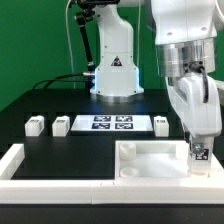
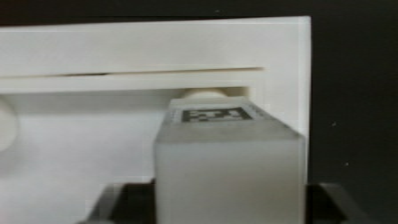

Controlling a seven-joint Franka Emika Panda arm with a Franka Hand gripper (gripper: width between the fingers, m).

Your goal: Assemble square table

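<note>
The white square tabletop point(image 1: 150, 160) lies at the front, rim up, and fills much of the wrist view point(image 2: 125, 60). My gripper point(image 1: 200, 148) is shut on a white leg point(image 1: 199, 155) with a tag and holds it upright over the tabletop's corner at the exterior view's right. In the wrist view the leg point(image 2: 222, 150) stands between my dark fingers point(image 2: 128, 203), and its rounded tip sits at the tabletop's rim; whether it touches is unclear. Three more legs lie behind: two at the left point(image 1: 35, 125) point(image 1: 60, 124) and one at the right point(image 1: 161, 123).
The marker board point(image 1: 110, 123) lies flat in the middle, in front of the robot base point(image 1: 115, 70). A long white low wall point(image 1: 20, 160) frames the front left and front edge. The table surface is black.
</note>
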